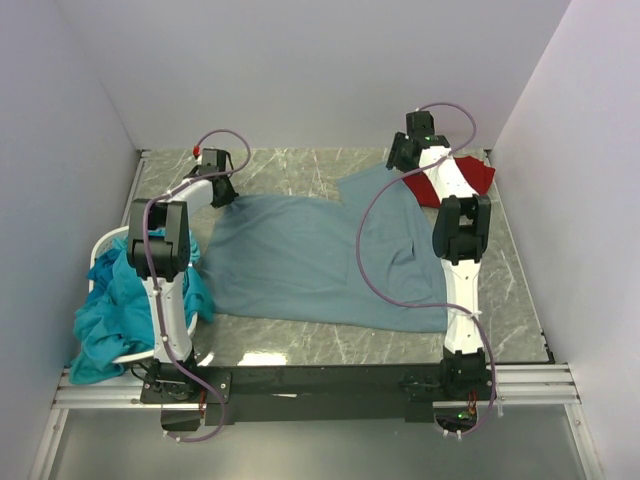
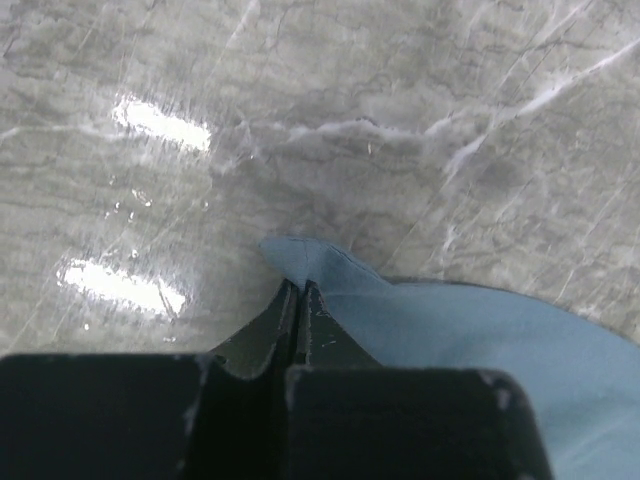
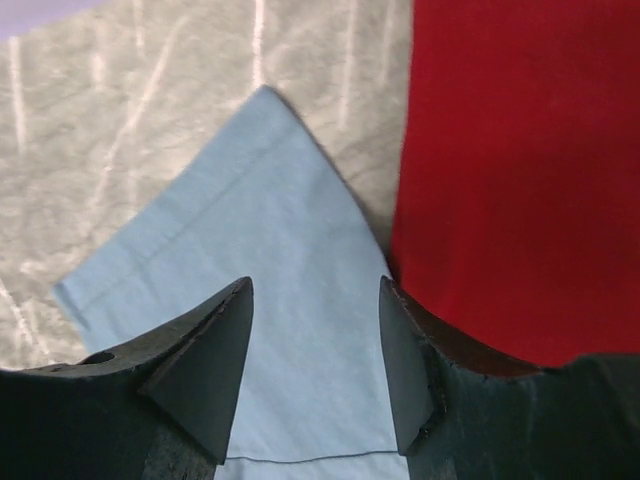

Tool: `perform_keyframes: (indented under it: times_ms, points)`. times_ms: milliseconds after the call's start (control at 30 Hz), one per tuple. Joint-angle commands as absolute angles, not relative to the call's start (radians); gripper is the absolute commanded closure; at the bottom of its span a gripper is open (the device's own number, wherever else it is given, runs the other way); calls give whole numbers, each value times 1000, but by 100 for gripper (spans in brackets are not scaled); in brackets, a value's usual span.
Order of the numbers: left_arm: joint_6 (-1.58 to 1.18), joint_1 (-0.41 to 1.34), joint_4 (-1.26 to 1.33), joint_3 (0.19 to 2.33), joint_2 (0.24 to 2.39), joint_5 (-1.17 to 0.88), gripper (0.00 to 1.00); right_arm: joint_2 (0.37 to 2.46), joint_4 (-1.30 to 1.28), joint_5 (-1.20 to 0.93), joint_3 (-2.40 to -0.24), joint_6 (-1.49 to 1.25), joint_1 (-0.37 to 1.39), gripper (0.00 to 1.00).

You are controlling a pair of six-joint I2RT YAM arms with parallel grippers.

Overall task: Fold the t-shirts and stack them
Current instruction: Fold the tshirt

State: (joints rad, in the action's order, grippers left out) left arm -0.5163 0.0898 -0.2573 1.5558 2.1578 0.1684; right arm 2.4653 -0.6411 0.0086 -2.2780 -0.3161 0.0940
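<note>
On a grey marble table [image 1: 300, 170] w/ white walls on 3 sides, 1 large slate-blue t-shirt [image 1: 300, 260] lies spread nearly flat across the middle, wrinkled toward its right side. At the left edge, a heap of teal t-shirts [image 1: 110, 320] spills over a white basket [image 1: 103, 243]. At the far right corner, a red t-shirt [image 1: 478, 175] lies partly hidden under the right arm, touching the blue cloth's edge.

The left gripper [image 2: 300, 290] sits at the blue shirt's far left corner, jaws pressed together, a small tip of blue fabric poking out past them, so it looks clamped on that corner. The right gripper [image 3: 315, 300] hangs over the shirt's far right corner, jaws apart, nothing held; the wrist view shows a pointed blue flap between the fingers and red cloth just beside the right finger.

Likely step: grab the 2nd far corner, then fold. To do it well, the right gripper prob. needs to drop straight onto the blue flap and close on blue only, keeping clear of the red. After that, both arms should lift approx. together w/ even tension so the cloth folds without bunching.
</note>
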Motion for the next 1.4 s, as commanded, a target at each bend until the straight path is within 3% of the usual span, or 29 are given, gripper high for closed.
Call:
perform_keyframes:
  times_ms: [0,367,533,667,833,933,967,1033,1367]
  points:
    - [-508,87,-256,1539,2076,149,100,2500,-731,41,-2355,-299,81,39]
    - [-506,86,-233,1502,2026,132,100,2549,-828,71,-2411,-302,80,39]
    - [-506,87,-226,1493,2017,127,100,2514,-789,48,-2343,-287,81,41]
    - [-505,87,-227,1493,2019,127,100,2506,-778,25,-2330,-281,80,56]
    - [-503,87,-227,1491,2017,127,100,2516,-798,18,-2352,-276,81,64]
    - [-502,86,-227,1488,2010,130,100,2465,-743,28,-2283,-276,81,82]
    - [-502,86,-227,1488,2008,132,100,2450,-704,25,-2234,-275,81,93]
    - [-503,87,-227,1482,2003,133,100,2404,-667,12,-2189,-270,81,100]
    - [-532,84,-172,1384,1911,202,100,2111,-438,-28,-1826,-267,81,100]
